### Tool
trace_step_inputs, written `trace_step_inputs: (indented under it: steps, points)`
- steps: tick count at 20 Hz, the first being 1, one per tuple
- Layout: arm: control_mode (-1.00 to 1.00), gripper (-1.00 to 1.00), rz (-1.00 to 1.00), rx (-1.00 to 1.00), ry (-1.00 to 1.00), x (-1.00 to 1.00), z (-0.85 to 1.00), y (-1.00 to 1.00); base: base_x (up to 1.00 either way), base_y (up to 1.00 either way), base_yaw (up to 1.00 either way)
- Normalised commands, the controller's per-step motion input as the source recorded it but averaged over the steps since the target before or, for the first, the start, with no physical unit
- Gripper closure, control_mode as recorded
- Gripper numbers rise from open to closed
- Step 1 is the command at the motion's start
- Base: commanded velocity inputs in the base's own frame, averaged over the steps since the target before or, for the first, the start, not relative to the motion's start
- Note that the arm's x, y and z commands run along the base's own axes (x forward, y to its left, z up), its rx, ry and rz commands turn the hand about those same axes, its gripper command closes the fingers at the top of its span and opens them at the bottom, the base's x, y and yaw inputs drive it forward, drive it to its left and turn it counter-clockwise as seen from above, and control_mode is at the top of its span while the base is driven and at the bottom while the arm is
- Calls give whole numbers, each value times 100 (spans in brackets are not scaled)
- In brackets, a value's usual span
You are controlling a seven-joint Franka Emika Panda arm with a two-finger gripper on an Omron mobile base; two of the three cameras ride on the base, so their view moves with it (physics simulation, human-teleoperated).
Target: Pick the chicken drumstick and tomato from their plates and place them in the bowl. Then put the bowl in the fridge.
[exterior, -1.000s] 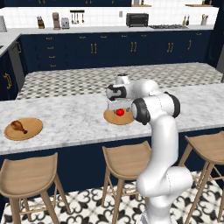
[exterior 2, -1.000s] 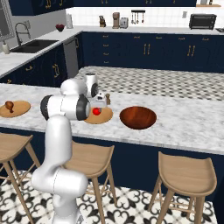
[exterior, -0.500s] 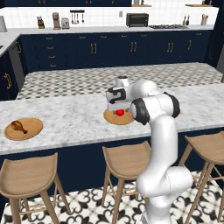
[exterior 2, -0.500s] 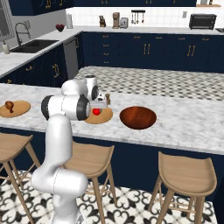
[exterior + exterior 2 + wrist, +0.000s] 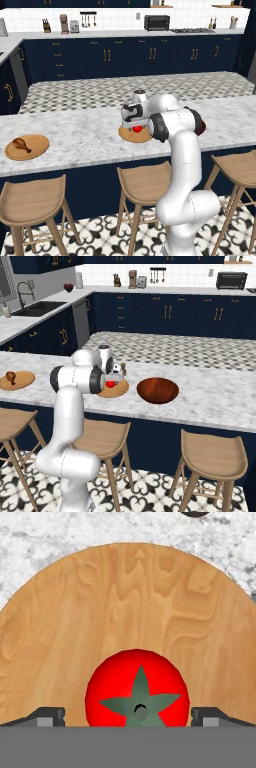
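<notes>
The bright red tomato sits on its wooden plate in the hand view, with a dark fingertip on either side of it. My gripper is open and straddles it, with no contact visible. From the left base view, the gripper hangs low over the tomato on the plate. The chicken drumstick lies on the other plate far to the left. The reddish-brown bowl stands right of the tomato's plate. The fridge is out of view.
A small shaker stands just behind the tomato's plate. Wooden stools line the front of the marble counter. Beyond the island are navy cabinets and a back counter with a toaster oven.
The hand has sunk a little toward the tomato. The jaws stay wide and nothing else has moved.
</notes>
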Motion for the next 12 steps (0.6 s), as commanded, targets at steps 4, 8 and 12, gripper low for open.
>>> trace_step_inputs:
  steps: [4,8,12]
  points:
    - [-100,-100,0,0,-5,8,-7,0,0,0,0]
    - [-100,100,0,0,0,-3,-12,0,0,0,0]
    - [-100,100,0,0,-3,0,-10,-9,0,0,0]
